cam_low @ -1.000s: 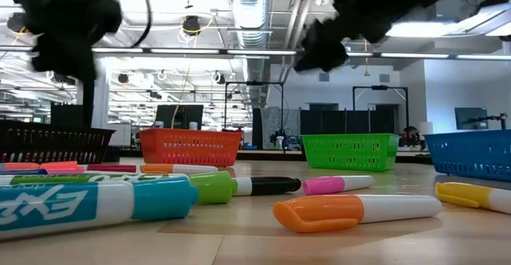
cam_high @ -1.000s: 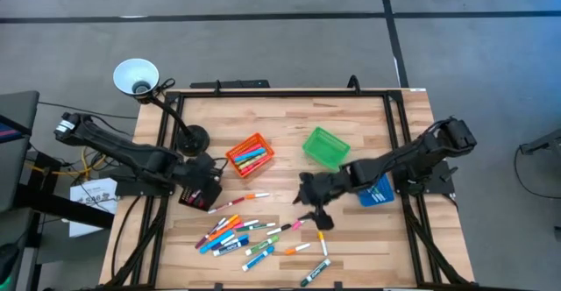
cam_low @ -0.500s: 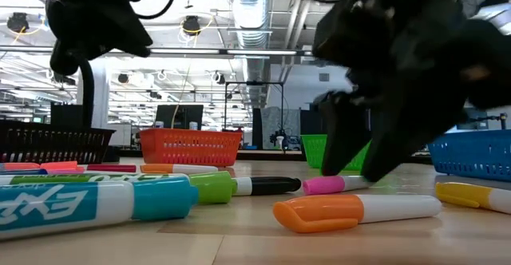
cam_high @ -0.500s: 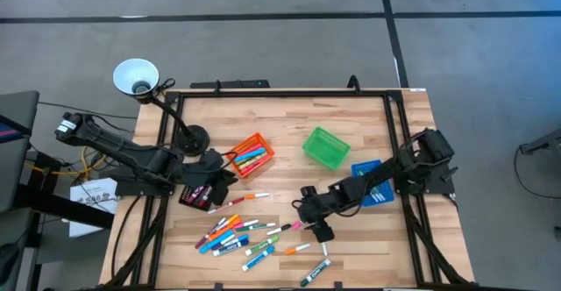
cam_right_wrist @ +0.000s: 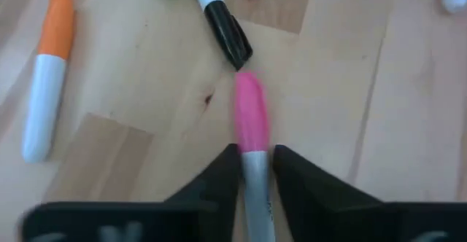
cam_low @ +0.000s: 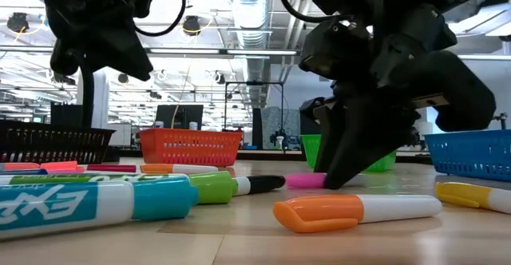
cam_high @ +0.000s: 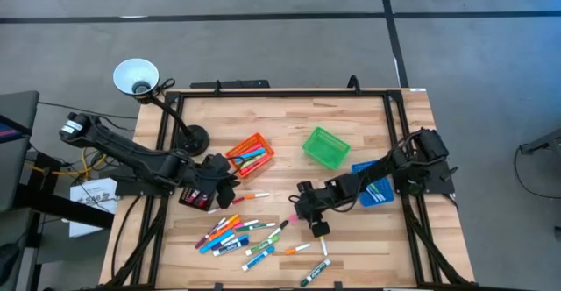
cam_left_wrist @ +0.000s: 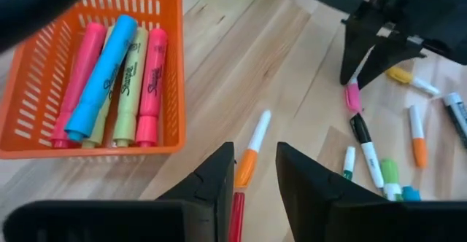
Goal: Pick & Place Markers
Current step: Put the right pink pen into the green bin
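While the right gripper (cam_right_wrist: 255,170) clamps its jaws on a pink-capped marker (cam_right_wrist: 250,122) lying mid-worktop (cam_high: 289,120), the left gripper (cam_left_wrist: 255,173) hovers, jaws parted and empty, beside the orange bin (cam_left_wrist: 39,136).

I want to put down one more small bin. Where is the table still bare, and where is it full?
Bare wood lies along the far edge of the table, behind the orange bin and green bin, and at the near right corner. The near middle is crowded with scattered markers, where the right gripper works.
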You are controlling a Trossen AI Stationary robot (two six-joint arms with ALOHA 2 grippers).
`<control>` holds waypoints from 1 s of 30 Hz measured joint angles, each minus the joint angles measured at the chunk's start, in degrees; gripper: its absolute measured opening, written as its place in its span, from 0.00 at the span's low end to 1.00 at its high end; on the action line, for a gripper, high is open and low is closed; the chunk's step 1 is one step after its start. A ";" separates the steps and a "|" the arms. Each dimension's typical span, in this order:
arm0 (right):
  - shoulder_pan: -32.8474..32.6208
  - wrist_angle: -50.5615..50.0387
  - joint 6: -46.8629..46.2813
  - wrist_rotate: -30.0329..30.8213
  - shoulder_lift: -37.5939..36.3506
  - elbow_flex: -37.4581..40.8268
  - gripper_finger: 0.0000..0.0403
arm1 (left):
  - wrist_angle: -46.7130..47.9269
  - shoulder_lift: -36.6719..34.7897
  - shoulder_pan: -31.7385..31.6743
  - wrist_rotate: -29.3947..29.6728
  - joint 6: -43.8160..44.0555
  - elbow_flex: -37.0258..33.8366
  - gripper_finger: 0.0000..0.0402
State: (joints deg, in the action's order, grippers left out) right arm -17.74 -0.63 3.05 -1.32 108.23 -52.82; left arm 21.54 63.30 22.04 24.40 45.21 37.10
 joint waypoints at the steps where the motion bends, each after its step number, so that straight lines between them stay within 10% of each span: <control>1: -0.02 -0.24 -0.26 1.49 -0.27 -0.19 0.14 | -0.04 0.15 0.00 0.00 0.00 0.00 0.25; 19: 6.87 -37.33 -13.88 43.06 -18.46 -6.88 0.06 | -7.71 0.08 -1.20 10.71 -8.13 -0.02 0.25; 30: 21.15 -47.71 -24.70 33.85 -13.09 -6.80 0.13 | -8.22 0.08 -1.20 10.54 -8.13 -0.02 0.25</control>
State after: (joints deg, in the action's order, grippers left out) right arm 3.40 -48.34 -21.65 32.53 95.13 -59.61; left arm 13.31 63.37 20.84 34.94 37.08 37.08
